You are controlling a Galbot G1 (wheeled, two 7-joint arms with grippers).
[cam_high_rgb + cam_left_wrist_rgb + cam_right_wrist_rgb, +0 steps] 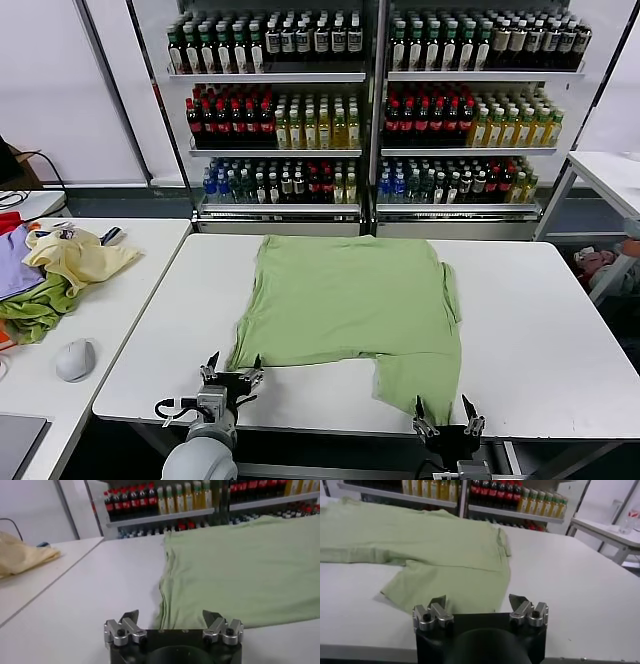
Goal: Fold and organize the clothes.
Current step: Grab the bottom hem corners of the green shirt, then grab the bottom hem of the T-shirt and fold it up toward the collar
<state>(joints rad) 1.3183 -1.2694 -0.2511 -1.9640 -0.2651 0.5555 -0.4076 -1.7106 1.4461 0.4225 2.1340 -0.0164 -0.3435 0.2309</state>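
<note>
While both arms move at the bottom of the head view, the light green T-shirt (pixel 345 300) lies flat in the centre of the frame on the white table (pixel 540 330), directly above the 2 pincers. Its long axis runs left to right across the frame, with 1 flap hanging down toward lower right. The left gripper (pixel 231 372) sits lower left, just beside the shirt's lower-left corner, jaws spread wide and holding nothing. The right gripper (pixel 446 409) sits lower right, just at the flap's bottom edge, jaws also wide and empty. Judgement: the right gripper is nearer to fabric. Each arm points its pincer level toward the shirt, low over the near table edge.
</note>
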